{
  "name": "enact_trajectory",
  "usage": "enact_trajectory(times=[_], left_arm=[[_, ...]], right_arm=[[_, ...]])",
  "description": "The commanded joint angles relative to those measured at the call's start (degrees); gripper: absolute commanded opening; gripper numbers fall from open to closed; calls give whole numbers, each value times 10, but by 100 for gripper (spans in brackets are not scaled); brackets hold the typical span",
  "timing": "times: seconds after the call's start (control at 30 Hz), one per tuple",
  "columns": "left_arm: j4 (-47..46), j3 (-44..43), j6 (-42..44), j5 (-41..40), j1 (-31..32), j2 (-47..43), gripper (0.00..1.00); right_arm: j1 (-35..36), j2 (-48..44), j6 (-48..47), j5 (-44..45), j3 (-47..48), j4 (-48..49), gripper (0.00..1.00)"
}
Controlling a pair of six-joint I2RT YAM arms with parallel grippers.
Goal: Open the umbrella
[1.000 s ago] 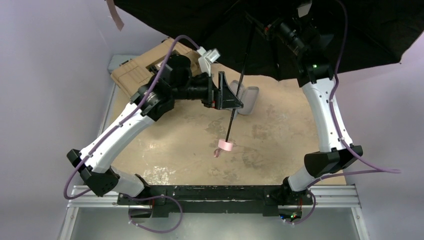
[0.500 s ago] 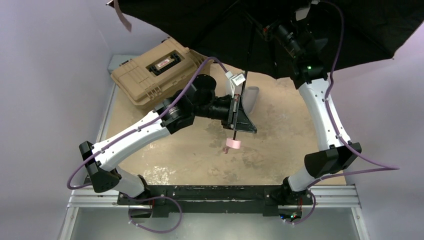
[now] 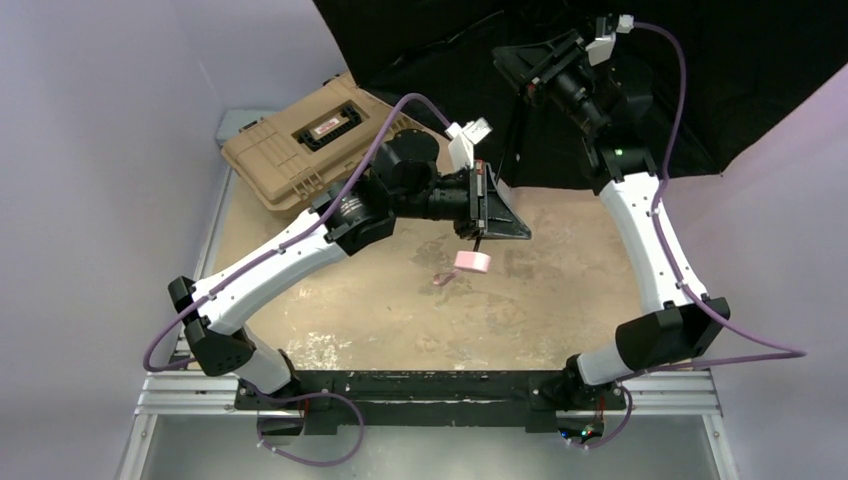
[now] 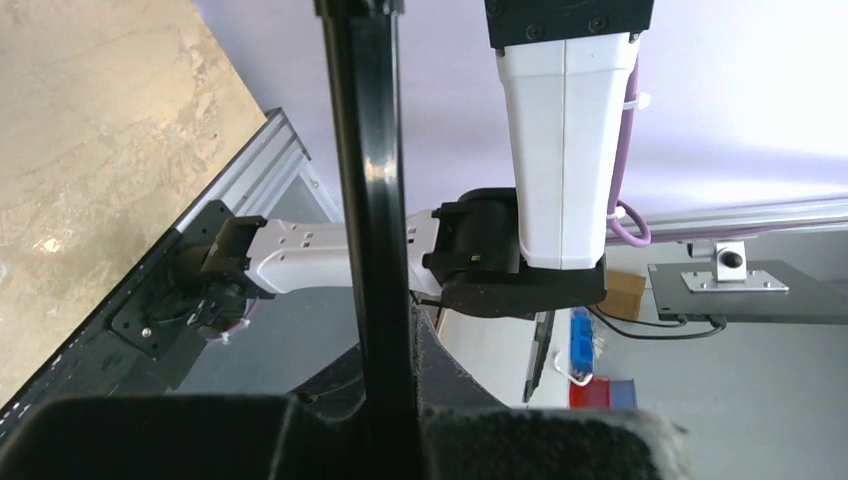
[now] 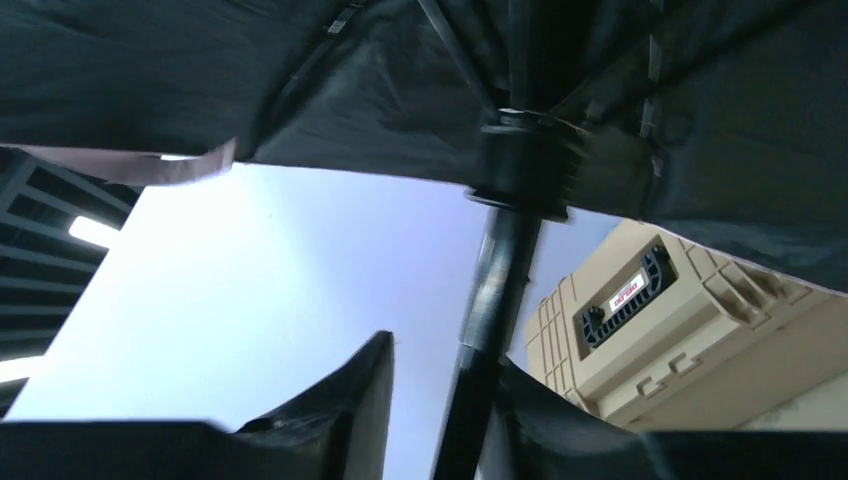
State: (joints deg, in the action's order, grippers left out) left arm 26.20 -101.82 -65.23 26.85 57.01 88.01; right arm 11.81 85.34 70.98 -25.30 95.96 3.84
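Note:
The umbrella stands open, its black canopy (image 3: 760,70) spread over the table's far side and filling the top of the right wrist view (image 5: 250,70). Its thin black shaft (image 4: 365,180) runs down to the small pink handle (image 3: 472,262), which hangs above the table. My left gripper (image 3: 482,215) is shut on the shaft just above the handle; the left wrist view shows the shaft pinched between the pads (image 4: 385,345). My right gripper (image 3: 525,65) is high up below the runner (image 5: 522,160). Its jaws are open (image 5: 447,352): the shaft lies against one finger, with a gap to the other.
A tan hard-shell toolbox (image 3: 310,135) lies at the table's far left corner and shows behind the shaft in the right wrist view (image 5: 690,320). The right arm's white link (image 4: 565,130) rises close behind the shaft. A metal rail (image 3: 430,385) bounds the near edge.
My left gripper swung in from beside the shaft and shut on it above the handle. The right jaws have parted from the shaft. The canopy's near edge has come nearer, and my left arm has uncovered most of the toolbox.

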Motion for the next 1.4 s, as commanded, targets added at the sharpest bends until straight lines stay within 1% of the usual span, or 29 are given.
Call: enact_trajectory(times=[0.0,0.03,0.13,0.27,0.33,0.47,0.57,0.7,0.83,0.9,0.93,1.07,1.13,1.2,1.27,1.37], left_arm=[[-56,-42,7,-15,2,10,0],[-54,-46,10,-13,2,11,0],[-49,-42,19,2,5,8,0],[-24,-34,51,17,19,1,0],[-3,-26,70,15,29,-5,0],[4,13,87,19,43,-28,0],[29,37,108,18,51,-41,0],[49,95,130,17,56,-63,0],[87,162,155,-2,66,-72,0],[96,193,161,-13,71,-71,0],[97,206,164,-17,73,-69,0],[89,240,164,-4,75,-47,0],[94,245,162,0,75,-35,0],[95,243,161,9,77,-25,0],[98,229,165,7,78,-20,0],[141,161,188,-10,78,-3,0]], right_arm=[[-19,-28,-14,-11,5,16,25],[-25,-28,-13,-8,4,16,24],[-51,-16,1,-3,10,36,24],[-105,32,64,-2,48,105,24],[-130,61,98,4,78,146,24],[-156,126,143,13,181,168,24],[-163,161,159,30,237,173,17],[-165,189,183,64,290,192,12],[-168,227,218,121,374,201,6],[-168,245,246,161,415,208,0],[-168,252,261,184,429,212,0],[-168,266,308,281,459,214,0],[-168,271,318,312,478,201,0],[-168,267,324,333,475,205,0],[-167,255,325,327,452,221,0],[-163,211,306,277,375,256,0]])
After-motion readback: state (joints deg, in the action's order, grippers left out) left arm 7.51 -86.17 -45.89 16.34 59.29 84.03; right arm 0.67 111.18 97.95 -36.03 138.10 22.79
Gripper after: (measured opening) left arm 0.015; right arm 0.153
